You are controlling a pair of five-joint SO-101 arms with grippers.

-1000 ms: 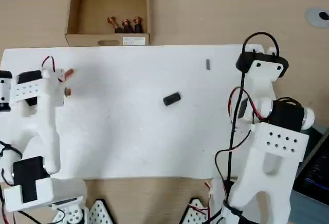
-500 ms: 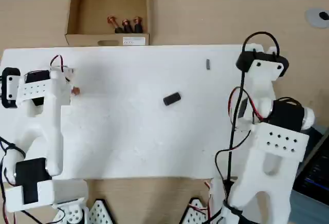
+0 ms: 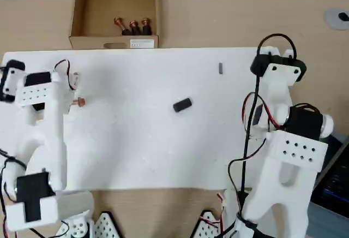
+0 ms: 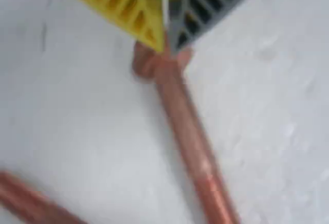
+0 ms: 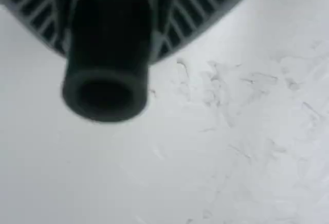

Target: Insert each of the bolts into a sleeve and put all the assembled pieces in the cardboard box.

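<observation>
My left gripper (image 4: 165,41) is shut, its yellow and grey fingertips pressed together against the head of a copper bolt (image 4: 180,126) that lies on the white board. In the high view this bolt (image 3: 79,102) pokes out beside the left arm. A second bolt (image 4: 25,201) lies close by. My right gripper (image 5: 110,8) is shut on a black sleeve (image 5: 105,54), held above the board with its open end showing. Another black sleeve (image 3: 182,105) lies loose mid-board. The cardboard box (image 3: 76,14) at the back holds three assembled pieces (image 3: 132,26).
The white board (image 3: 142,150) covers most of the table. A small grey piece (image 3: 221,68) lies near its back edge. The right arm (image 3: 283,140) stands over the board's right side, with cables hanging along it.
The left arm has moved only slightly. The bolt beside it has shifted a little right and nearer the front. The right arm has kept still.
</observation>
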